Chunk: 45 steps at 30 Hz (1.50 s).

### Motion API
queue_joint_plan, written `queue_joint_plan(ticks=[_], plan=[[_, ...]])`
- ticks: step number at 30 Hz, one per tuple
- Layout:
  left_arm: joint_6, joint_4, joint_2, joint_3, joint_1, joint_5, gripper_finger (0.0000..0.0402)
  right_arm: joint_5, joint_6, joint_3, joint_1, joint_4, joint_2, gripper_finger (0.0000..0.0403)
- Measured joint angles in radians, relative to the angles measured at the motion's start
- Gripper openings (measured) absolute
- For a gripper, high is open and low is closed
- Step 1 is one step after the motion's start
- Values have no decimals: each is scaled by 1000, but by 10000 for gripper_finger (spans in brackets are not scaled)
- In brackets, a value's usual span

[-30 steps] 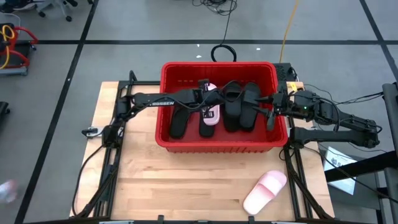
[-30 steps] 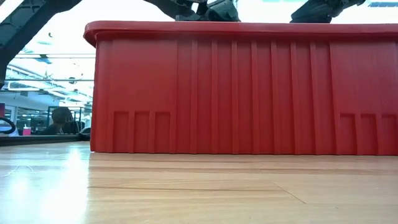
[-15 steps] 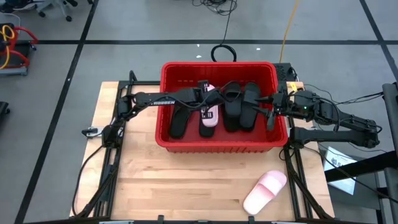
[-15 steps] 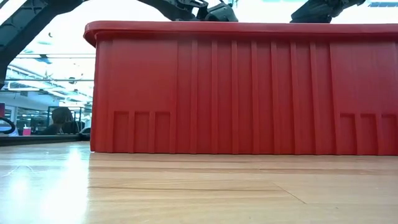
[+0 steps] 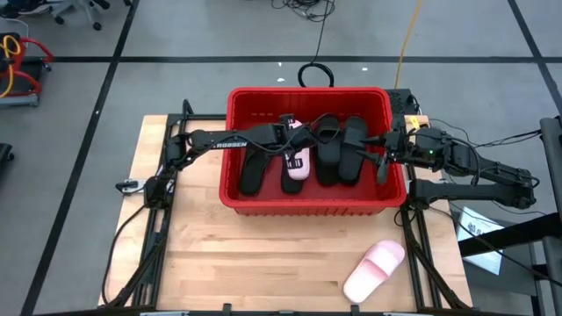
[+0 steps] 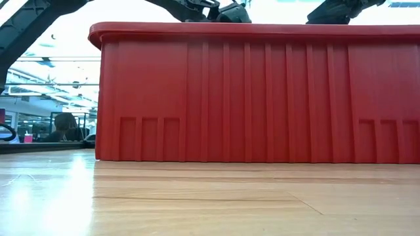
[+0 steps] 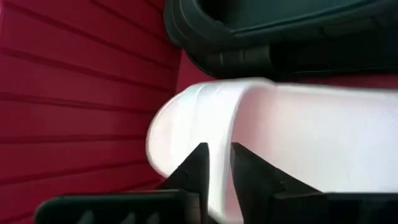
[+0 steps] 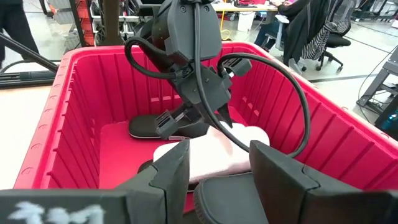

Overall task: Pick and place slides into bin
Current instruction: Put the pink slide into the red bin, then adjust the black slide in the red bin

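Note:
The red bin (image 5: 307,91) stands in the middle of the table; the low view shows only its near wall (image 6: 262,98). Several black slides (image 5: 252,171) (image 5: 338,156) and one pale pink slide (image 5: 301,167) lie in it. My left gripper (image 7: 217,177) reaches into the bin, slanting down over the pink slide (image 7: 298,137), its fingers a narrow gap apart. The right wrist view shows it (image 8: 221,121) just above that slide (image 8: 242,146). A second pink slide (image 5: 373,270) lies sole down on the table near its front right. My right gripper (image 8: 217,171) hangs open at the bin's right rim. My left gripper comes at the pink slide's rounded end (image 7: 186,134) from above, slanting down. I cannot tell whether its fingertips (image 7: 198,163) touch it. The slide lies in the bin on top of a black slide.
Bare wooden table (image 5: 219,254) lies in front of the bin and to its left. Cables loop from my left arm over the bin (image 8: 292,106). Papers (image 5: 479,224) lie at the table's right edge. People sit in the room beyond the table.
My left gripper's wrist has turned a little over the bin, as the low view shows. The pink slide in the bin has shifted a little toward the front; the other slides and my right arm have stayed where they were.

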Motion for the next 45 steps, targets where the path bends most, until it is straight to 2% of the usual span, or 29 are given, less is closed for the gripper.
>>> queue_joint_plan(ticks=[10, 15, 23, 32, 39, 45], plan=[[20, 0, 0, 0, 0, 14, 120, 0, 0, 0, 0, 0, 0, 155], [22, -1, -15, 0, -1, 9, 122, 0, 0, 0, 0, 0, 0, 155], [22, 60, -130, 0, -5, 9, 122, 1, -49, 0, 0, 1, 21, 155], [16, 79, -275, 0, -23, 6, 122, 30, -101, 0, -38, 90, 220, 155], [-32, 88, -376, 0, -51, 5, 122, 30, -97, 0, -165, 106, 404, 155], [-74, 108, -428, 1, -75, 5, 122, 31, -157, 0, -274, 116, 538, 155]])
